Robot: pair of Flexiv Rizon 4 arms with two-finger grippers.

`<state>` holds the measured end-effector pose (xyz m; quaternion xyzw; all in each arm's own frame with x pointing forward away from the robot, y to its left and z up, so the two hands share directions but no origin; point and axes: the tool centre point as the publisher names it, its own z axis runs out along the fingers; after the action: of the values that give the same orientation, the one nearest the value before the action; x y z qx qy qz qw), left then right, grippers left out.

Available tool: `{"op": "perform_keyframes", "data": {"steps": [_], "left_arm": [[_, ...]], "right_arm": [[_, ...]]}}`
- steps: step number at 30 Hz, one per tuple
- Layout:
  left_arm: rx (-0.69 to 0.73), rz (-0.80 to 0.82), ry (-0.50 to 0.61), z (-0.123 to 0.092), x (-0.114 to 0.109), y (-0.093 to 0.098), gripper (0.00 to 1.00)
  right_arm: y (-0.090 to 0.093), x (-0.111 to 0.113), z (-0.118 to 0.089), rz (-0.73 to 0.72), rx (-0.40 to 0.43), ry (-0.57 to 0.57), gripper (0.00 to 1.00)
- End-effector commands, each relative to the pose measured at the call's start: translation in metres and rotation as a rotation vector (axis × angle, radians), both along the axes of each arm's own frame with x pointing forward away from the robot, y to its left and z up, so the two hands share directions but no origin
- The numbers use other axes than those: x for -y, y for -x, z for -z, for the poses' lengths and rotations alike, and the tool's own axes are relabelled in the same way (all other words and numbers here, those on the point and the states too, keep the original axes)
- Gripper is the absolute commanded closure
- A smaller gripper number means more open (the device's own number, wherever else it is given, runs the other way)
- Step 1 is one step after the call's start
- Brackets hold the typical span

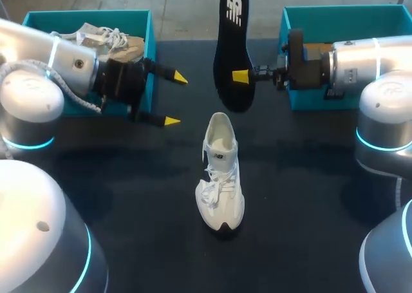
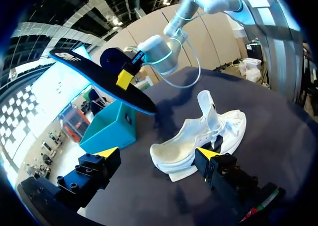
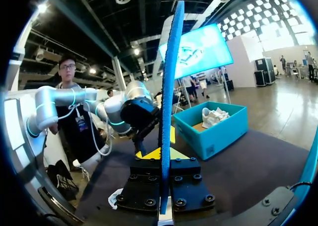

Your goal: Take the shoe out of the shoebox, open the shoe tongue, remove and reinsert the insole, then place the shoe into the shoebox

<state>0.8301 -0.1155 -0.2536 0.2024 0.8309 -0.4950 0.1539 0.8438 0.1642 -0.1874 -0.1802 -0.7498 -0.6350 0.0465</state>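
Observation:
A white shoe (image 1: 219,177) stands on the black table, its heel toward the far side, and also shows in the left wrist view (image 2: 211,131). My right gripper (image 1: 243,76) is shut on the black insole (image 1: 232,35) and holds it upright in the air beyond the shoe's heel. In the right wrist view the insole (image 3: 169,87) stands edge-on between the fingers of the right gripper (image 3: 164,154). My left gripper (image 1: 175,100) is open and holds nothing, left of the insole. In the left wrist view the left gripper (image 2: 155,154) points at the shoe, with the insole (image 2: 94,79) above and ahead.
A teal shoebox (image 1: 149,55) at the far left holds another white shoe (image 1: 103,38) and paper. A second teal shoebox (image 1: 302,13) stands at the far right behind my right arm. The shoe is alone on the middle of the table.

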Motion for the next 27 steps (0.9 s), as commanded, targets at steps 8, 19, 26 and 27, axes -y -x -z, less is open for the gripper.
{"op": "perform_keyframes", "data": {"steps": [8, 19, 26, 27], "left_arm": [[-0.021, -0.062, 0.015, 0.003, -0.009, 0.009, 0.0], [-0.041, -0.071, -0.004, 0.0, -0.017, 0.008, 0.0], [-0.027, -0.082, -0.001, -0.001, -0.015, 0.003, 0.0], [-0.026, -0.082, -0.001, -0.002, -0.014, 0.003, 0.0]], "right_arm": [[-0.001, 0.001, 0.032, 0.028, 0.019, -0.016, 1.0], [-0.001, -0.001, 0.052, 0.029, -0.008, -0.018, 1.0], [0.003, -0.005, 0.061, 0.028, -0.02, -0.03, 1.0], [0.004, -0.006, 0.062, 0.029, -0.021, -0.032, 1.0]]}}
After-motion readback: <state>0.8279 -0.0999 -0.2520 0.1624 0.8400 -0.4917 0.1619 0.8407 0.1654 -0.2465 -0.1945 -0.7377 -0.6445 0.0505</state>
